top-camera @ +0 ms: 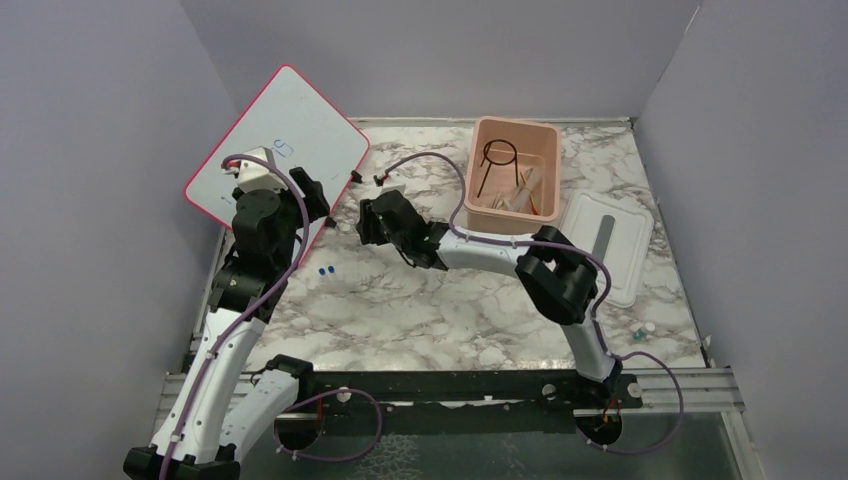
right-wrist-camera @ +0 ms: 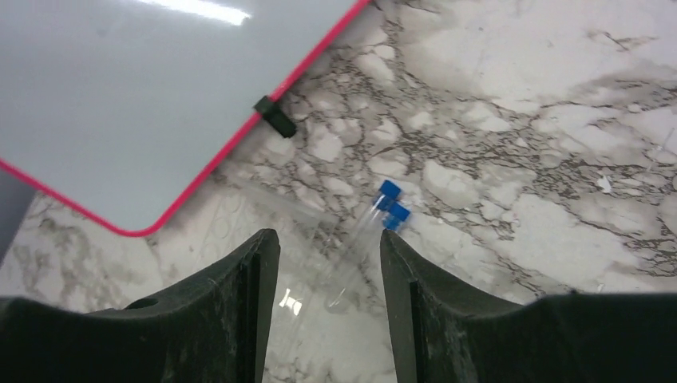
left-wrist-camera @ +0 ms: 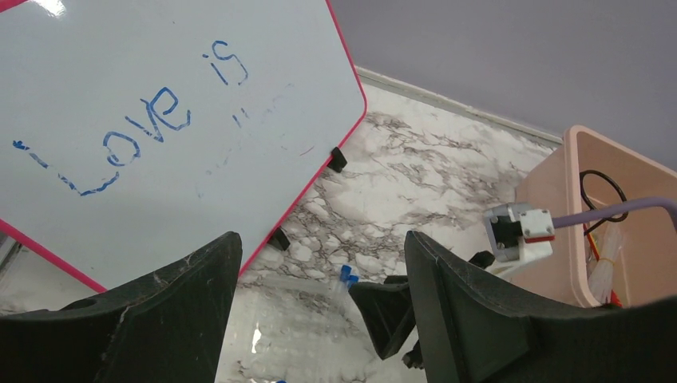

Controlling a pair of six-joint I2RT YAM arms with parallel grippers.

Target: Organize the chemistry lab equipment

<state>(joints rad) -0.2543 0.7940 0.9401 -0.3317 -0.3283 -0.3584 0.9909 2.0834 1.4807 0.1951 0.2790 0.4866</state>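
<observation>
Two clear tubes with blue caps (right-wrist-camera: pixel 388 204) lie side by side on the marble table, just ahead of my open, empty right gripper (right-wrist-camera: pixel 329 235). Their clear bodies reach in between its fingers. The caps also show in the top view (top-camera: pixel 324 270) and in the left wrist view (left-wrist-camera: pixel 347 275). My left gripper (left-wrist-camera: pixel 319 239) is open and empty, held above the table beside the whiteboard's lower edge. A black wire ring stand (top-camera: pixel 498 156) and thin rods stand inside the pink tub (top-camera: pixel 545 150).
The pink-rimmed whiteboard (top-camera: pixel 275 140) leans tilted at the back left, reading "Love is" (left-wrist-camera: pixel 152 120). The tub's white lid (top-camera: pixel 608 245) lies right of the tub. Small teal and white pieces (top-camera: pixel 640 330) lie at the near right. Both grippers (top-camera: pixel 365 225) are close together.
</observation>
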